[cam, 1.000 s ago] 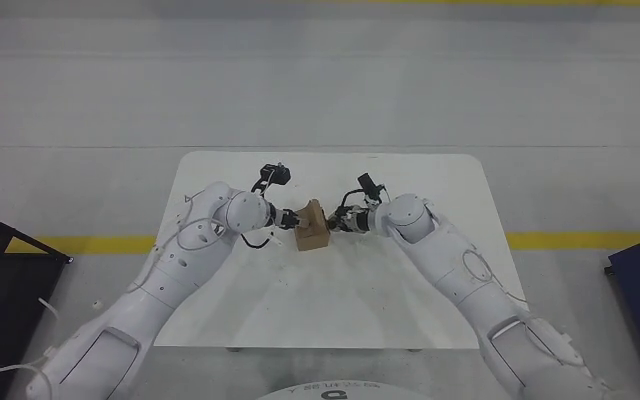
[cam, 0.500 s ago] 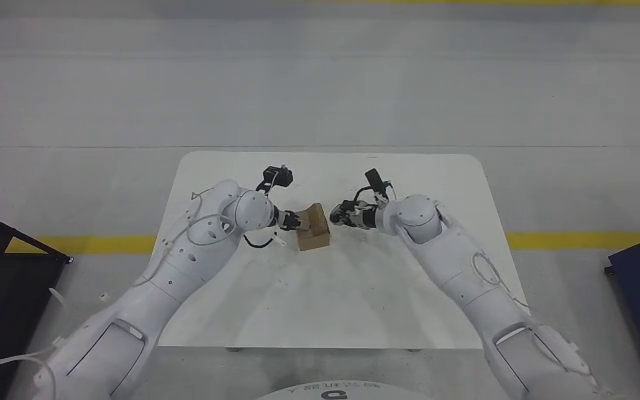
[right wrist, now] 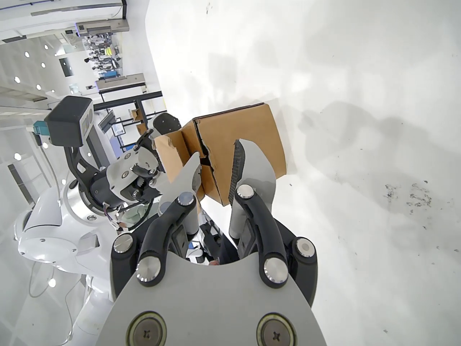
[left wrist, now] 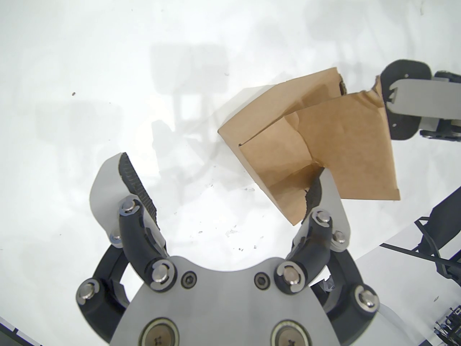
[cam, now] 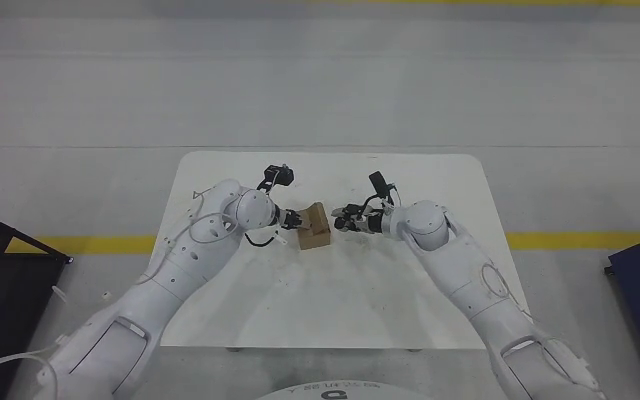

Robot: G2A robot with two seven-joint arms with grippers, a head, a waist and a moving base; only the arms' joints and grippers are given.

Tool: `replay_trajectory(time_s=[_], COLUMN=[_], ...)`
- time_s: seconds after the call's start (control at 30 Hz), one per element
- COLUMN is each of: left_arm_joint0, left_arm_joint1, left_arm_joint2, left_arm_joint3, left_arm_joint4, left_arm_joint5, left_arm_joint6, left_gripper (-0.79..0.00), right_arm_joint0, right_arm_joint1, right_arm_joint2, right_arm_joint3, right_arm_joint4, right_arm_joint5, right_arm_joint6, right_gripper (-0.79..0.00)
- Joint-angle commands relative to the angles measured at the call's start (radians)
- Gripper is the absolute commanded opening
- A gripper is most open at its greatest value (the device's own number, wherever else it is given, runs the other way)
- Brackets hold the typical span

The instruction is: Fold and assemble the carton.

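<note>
The carton (cam: pixel 313 226) rests near the middle of the worktop (cam: pixel 420 300). It is only half formed, and one flap (left wrist: pixel 353 152) stands loose. We see a tear along the fold of this flap. Our main worry is therefore that a strong pull or twist there would rip the flap instead of bending it. A second danger, in our judgement, is that the carton is light and nothing presses it down. A push from one side only could make it slide or tip, and the flaps could spring open.

The left gripper (left wrist: pixel 221 174) is on the carton's left side. Its jaws are spread wide: one fingertip (left wrist: pixel 329 196) touches the carton's lower corner, and the other is well apart from the carton and holds nothing. The right gripper (right wrist: pixel 218 154) is on the carton's opposite side. Its jaws stand a little apart with nothing between them, and they do not seem to press the carton.
</note>
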Motion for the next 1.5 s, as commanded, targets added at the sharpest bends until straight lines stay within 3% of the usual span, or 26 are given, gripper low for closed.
replay_trajectory(time_s=[0.0,0.27,0.73,1.0,1.47], left_arm_joint0=[0.001,0.003,0.009,0.013,0.004], left_arm_joint1=[-0.001,-0.005,-0.01,-0.013,-0.026], left_arm_joint2=[-0.001,-0.003,-0.012,-0.013,-0.004], left_arm_joint3=[0.001,0.006,0.01,0.013,0.032], left_arm_joint4=[0.001,0.009,0.014,0.021,0.029], left_arm_joint5=[-0.001,-0.001,-0.009,-0.013,-0.014], left_arm_joint6=[0.001,-0.001,0.005,0.001,0.0], left_gripper=[0.0,0.0,0.0,0.0,0.0], right_arm_joint0=[-0.003,-0.028,-0.029,-0.038,-0.041], right_arm_joint1=[0.0,0.006,0.007,0.01,0.013], right_arm_joint2=[0.001,0.021,-0.009,0.014,-0.011], right_arm_joint3=[-0.005,-0.032,-0.048,-0.05,-0.065], right_arm_joint4=[-0.001,0.011,-0.05,-0.025,-0.067], right_arm_joint5=[-0.002,-0.044,-0.027,-0.047,-0.045], right_arm_joint6=[-0.001,0.002,0.002,-0.009,0.032], right_gripper=[-0.579,-0.579,-0.628,-0.576,-0.582])
